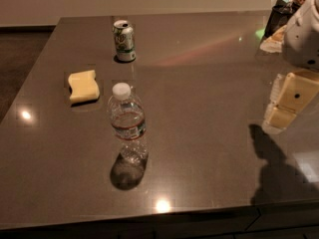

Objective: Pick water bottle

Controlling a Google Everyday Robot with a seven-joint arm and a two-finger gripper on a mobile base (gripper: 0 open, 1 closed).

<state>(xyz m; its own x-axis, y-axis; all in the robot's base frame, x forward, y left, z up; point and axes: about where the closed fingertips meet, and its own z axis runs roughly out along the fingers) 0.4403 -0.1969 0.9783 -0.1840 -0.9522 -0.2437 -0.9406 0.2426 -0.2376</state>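
The water bottle (127, 125) stands upright near the middle of the dark table (199, 133). It is clear and ribbed, with a white cap and a label band edged red and green. My gripper (287, 105) hangs over the table's right side, cream coloured, below the white arm (305, 34). It is well to the right of the bottle, apart from it and holding nothing. Its shadow falls on the table in front of it.
A green-and-white soda can (123, 41) stands upright at the back, left of centre. A yellow sponge (83, 86) lies left of the bottle. Dark bags and clutter (284, 14) sit at the back right corner. The table's front edge runs along the bottom.
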